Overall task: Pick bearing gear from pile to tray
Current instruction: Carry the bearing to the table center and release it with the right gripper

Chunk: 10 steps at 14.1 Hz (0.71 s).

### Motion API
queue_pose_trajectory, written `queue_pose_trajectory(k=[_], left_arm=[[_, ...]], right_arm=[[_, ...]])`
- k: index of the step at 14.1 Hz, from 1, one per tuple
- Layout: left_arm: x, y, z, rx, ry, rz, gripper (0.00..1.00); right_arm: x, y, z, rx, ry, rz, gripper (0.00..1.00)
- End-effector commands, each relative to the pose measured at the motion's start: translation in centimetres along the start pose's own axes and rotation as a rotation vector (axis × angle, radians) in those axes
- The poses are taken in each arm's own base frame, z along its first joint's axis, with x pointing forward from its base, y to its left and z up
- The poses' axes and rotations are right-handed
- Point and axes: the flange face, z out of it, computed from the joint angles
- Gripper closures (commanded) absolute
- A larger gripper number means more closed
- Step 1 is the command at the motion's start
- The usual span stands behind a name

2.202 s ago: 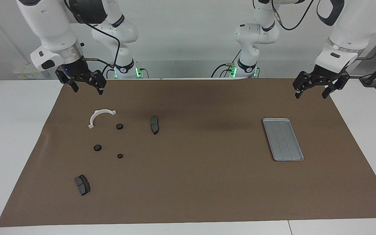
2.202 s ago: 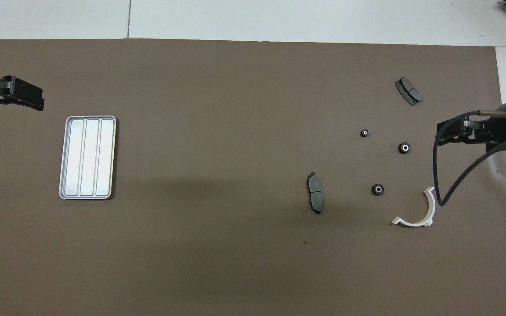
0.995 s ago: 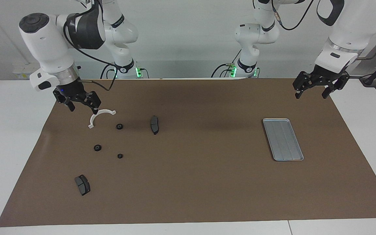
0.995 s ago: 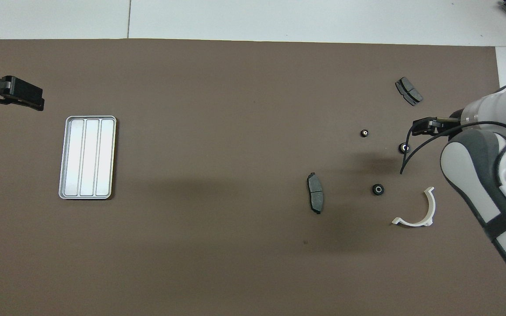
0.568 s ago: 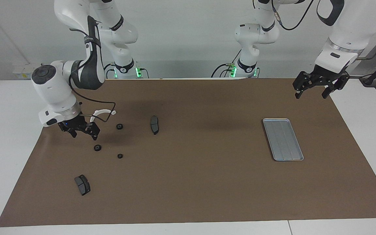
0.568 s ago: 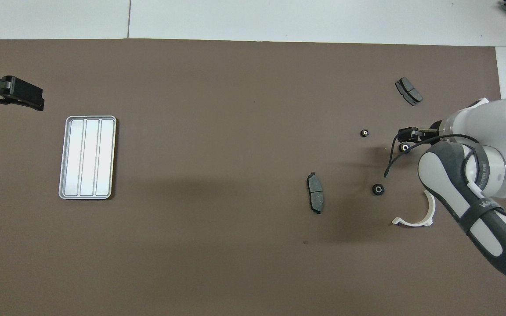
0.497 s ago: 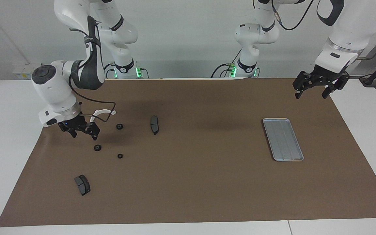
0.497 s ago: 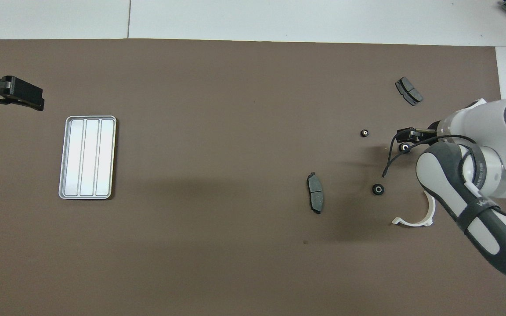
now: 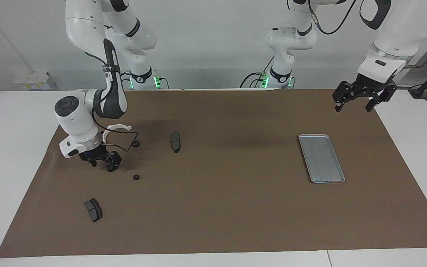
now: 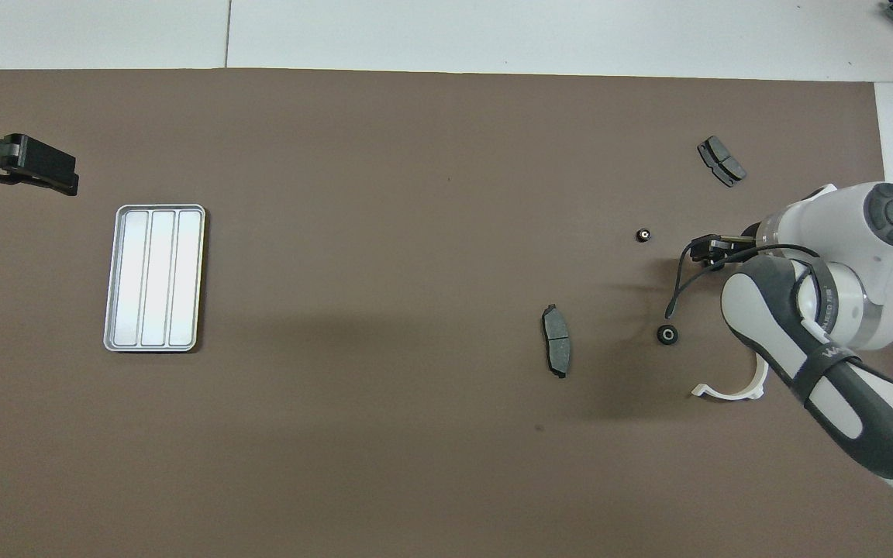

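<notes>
Black fingers of the right gripper (image 9: 103, 165) stand apart, low on the mat and straddling a small round black ring (image 9: 110, 168); whether they touch it is unclear. Round, the ring shows no long axis. Well apart, the left gripper (image 9: 354, 106) waits with fingers spread near the tray (image 9: 321, 158).

You have a white counter (image 9: 20, 167) with a brown mat (image 9: 221, 207) spread over most of it. On the mat, toward the left arm's end, lies the silver tray (image 9: 321, 158), flat. Toward the right arm's end the loose parts are scattered: a white half-ring bracket (image 9: 119, 128) nearest the robots, one small black ring (image 9: 136, 143) just beside it, another (image 9: 136, 177) farther out, a dark brake pad (image 9: 175, 141) toward the middle, and a second pad (image 9: 93, 210) farthest from the robots.
</notes>
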Motion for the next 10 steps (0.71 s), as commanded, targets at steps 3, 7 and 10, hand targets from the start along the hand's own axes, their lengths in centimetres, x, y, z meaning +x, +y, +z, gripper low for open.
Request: queue_pose_trajectory(k=[3, 7, 10], left_arm=[[0.0, -0.3, 0.2, -0.015, 0.011, -0.013, 0.00], [0.1, -0.3, 0.2, -0.016, 0.016, -0.013, 0.00], [0.1, -0.3, 0.2, -0.015, 0.016, -0.013, 0.00]], right_arm=[[-0.8, 0.1, 0.9, 0.017, -0.006, -0.020, 0.41], [-0.5, -0.2, 0.0, 0.018, 0.008, -0.023, 0.95], [0.2, -1.2, -2.9, 0.025, 0.056, -0.032, 1.00]])
